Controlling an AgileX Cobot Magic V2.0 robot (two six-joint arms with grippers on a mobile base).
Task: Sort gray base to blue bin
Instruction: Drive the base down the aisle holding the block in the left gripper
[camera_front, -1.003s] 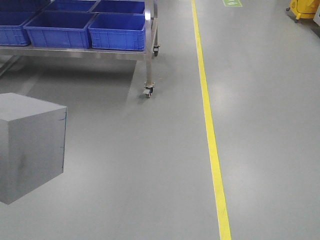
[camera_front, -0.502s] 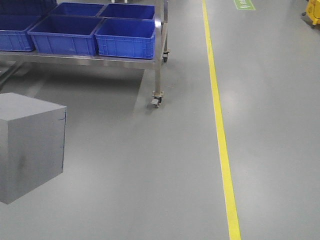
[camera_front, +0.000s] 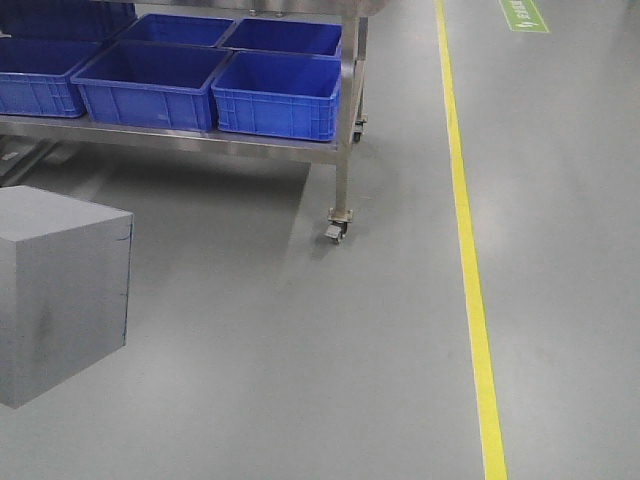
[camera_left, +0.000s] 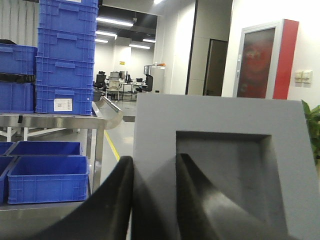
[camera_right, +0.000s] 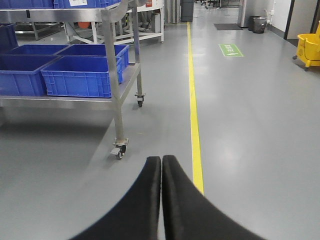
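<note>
In the front view, the gray base (camera_front: 60, 290) keeps its place low on the left. The wheeled steel rack (camera_front: 345, 170) and the blue bin (camera_front: 277, 112) have slid rightward and nearer, so the robot is probably rolling toward the drop point.

In the left wrist view, the left hand (camera_left: 155, 161) clamps the base's wall, one finger inside the recess. The bins lie beyond the hand, to its left.

In the right wrist view, the right hand (camera_right: 161, 161) is pressed together and empty, with the rack ahead and to its left.

Steel wheeled cart (camera_front: 344, 150), yellow floor line (camera_front: 465, 220), green floor sign (camera_front: 525, 14)
</note>
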